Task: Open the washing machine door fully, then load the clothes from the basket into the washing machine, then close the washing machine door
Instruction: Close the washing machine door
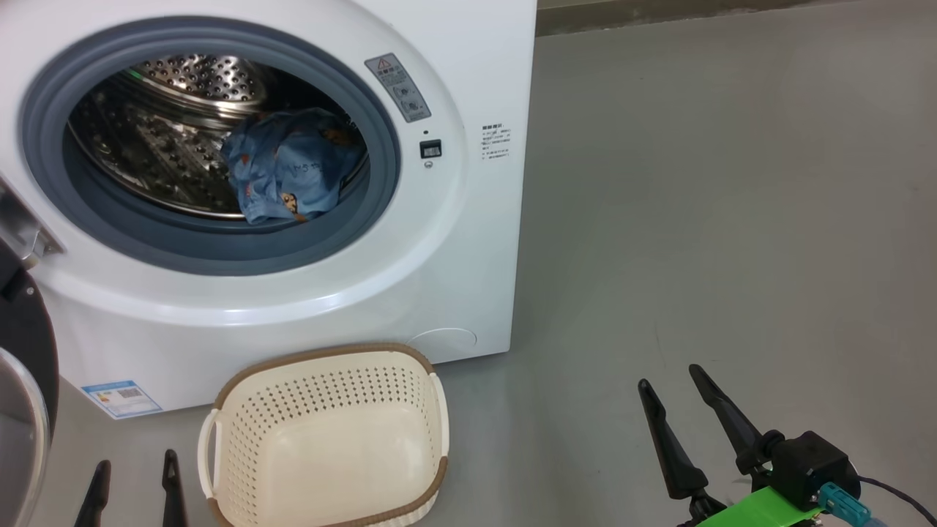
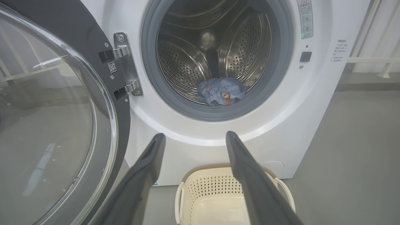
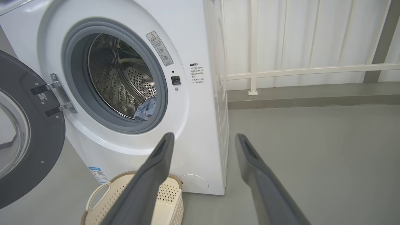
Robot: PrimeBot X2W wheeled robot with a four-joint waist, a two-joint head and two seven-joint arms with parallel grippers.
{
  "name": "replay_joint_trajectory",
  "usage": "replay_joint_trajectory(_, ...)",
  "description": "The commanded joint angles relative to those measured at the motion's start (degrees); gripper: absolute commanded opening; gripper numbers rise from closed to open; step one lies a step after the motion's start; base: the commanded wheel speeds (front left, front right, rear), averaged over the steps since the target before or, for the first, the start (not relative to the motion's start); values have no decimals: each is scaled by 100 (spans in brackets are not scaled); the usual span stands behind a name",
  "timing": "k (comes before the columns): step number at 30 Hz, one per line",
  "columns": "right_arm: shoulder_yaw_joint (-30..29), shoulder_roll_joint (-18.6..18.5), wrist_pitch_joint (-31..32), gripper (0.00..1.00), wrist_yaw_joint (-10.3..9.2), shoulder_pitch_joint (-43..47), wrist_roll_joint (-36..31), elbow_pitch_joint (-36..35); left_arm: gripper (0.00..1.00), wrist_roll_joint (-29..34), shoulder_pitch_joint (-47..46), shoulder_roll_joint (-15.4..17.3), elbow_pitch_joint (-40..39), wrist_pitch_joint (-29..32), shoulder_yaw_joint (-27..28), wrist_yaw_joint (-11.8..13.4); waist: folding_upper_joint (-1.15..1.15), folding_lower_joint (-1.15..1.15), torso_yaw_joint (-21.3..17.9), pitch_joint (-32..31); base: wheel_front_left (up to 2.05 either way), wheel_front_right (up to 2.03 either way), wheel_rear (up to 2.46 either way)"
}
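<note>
Down in front of the machine, on the head view, sits the basket, and it is bare inside, not a garment in it. The clothes lie bunched inside the machine, low in the drum, just behind the gasket. Off the machine's left side hangs the door, swung wide. Both arms sit well short of the machine: the left gripper with jaws apart and nothing between them, the right gripper likewise spread and empty.

Over to the left wrist view: jaws wide, aimed at the machine's mouth, holding nothing. The door looms at the machine's left, hanging on its hinge, well clear of the opening. A blue bundle lies on the drum's floor, and the basket is bare at the machine's foot.

Right wrist view now, from off the machine's right front corner: jaws parted, empty. The door stands wide open, a scrap of blue shows inside the machine, and the basket sits below the opening.

The score, as I read it: opening done, and loading looks done too, with the basket bare and the clothes inside. One step is left, swinging the door shut onto the machine. Neither gripper touches it yet, and the left one looks the closer.
</note>
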Motion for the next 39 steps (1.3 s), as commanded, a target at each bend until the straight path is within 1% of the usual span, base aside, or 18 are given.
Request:
replay_joint_trajectory(1,113,-32,-26,100,9,4,-12,-132,100,7,-133,108,-113,-34,190,-2,0,0,9,10,0,0,0)
replay_joint_trajectory(8,109,-29,-26,100,9,0,6,-142,100,31,-153,152,-60,-8,178,46,0,0,30,28,-50,50,0)
replay_joint_trajectory(24,70,-51,-26,100,9,-39,2,-156,100,-17,-260,144,6,-25,180,65,0,0,61,95,-126,126,0)
replay_joint_trajectory(39,60,-47,-26,100,9,-67,-13,-159,100,29,-334,102,78,-36,197,67,0,0,101,120,-9,9,0)
